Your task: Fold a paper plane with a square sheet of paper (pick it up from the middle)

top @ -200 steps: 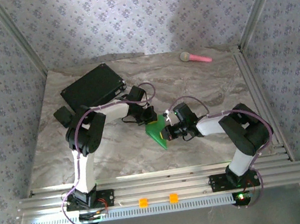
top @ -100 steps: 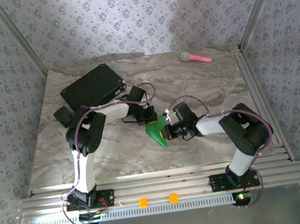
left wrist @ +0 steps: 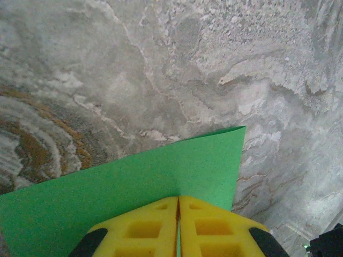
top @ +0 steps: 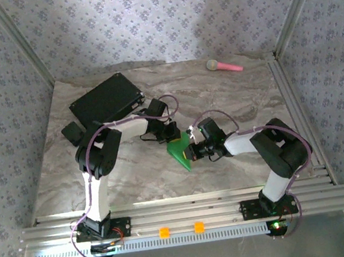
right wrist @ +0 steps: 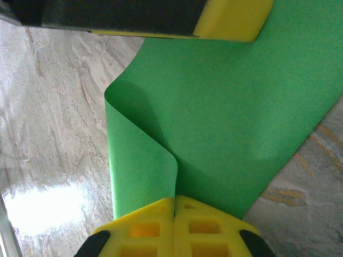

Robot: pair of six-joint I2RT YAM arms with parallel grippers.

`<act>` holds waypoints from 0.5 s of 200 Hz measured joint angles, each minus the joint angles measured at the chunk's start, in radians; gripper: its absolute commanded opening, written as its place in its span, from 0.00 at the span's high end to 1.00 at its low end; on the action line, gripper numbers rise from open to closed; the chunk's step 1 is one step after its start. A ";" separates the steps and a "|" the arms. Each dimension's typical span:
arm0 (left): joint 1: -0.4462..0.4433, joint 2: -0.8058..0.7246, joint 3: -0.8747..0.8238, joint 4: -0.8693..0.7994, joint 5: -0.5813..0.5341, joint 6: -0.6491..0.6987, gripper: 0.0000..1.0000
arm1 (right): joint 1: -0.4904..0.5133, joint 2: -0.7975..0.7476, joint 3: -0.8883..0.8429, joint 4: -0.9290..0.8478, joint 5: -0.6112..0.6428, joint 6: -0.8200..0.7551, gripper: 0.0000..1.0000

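Note:
The square sheet of paper [top: 180, 151] is bright green and held just above the marble table [top: 230, 89] between both arms. From above it reads as a triangle pointing toward the near edge. My left gripper [top: 172, 135] is shut on its far edge. In the left wrist view the yellow fingers [left wrist: 134, 230] pinch the sheet [left wrist: 123, 182] at the gripper [left wrist: 178, 199]. My right gripper [top: 194, 149] is shut on the right side. In the right wrist view one flap of the sheet [right wrist: 230, 107] curls over into that gripper [right wrist: 174, 199]. The left arm's finger [right wrist: 230, 19] crosses the top.
A black rectangular case [top: 106, 99] lies at the back left. A pink-handled microphone-like toy [top: 224, 66] lies at the back right. Aluminium rails run along the near edge [top: 183, 214] and the right side [top: 297, 105]. Patterned walls close in the table.

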 measured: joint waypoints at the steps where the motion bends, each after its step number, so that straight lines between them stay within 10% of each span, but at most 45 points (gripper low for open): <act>1: 0.000 0.000 0.000 0.000 0.000 -0.001 0.86 | 0.000 0.000 0.000 0.000 0.000 0.000 1.00; 57: -0.003 -0.058 -0.005 0.008 -0.071 -0.020 0.75 | 0.001 0.008 0.005 0.010 0.000 0.001 1.00; 100: 0.009 -0.288 -0.183 0.119 -0.105 -0.089 0.91 | -0.009 0.017 0.005 0.033 -0.005 0.008 1.00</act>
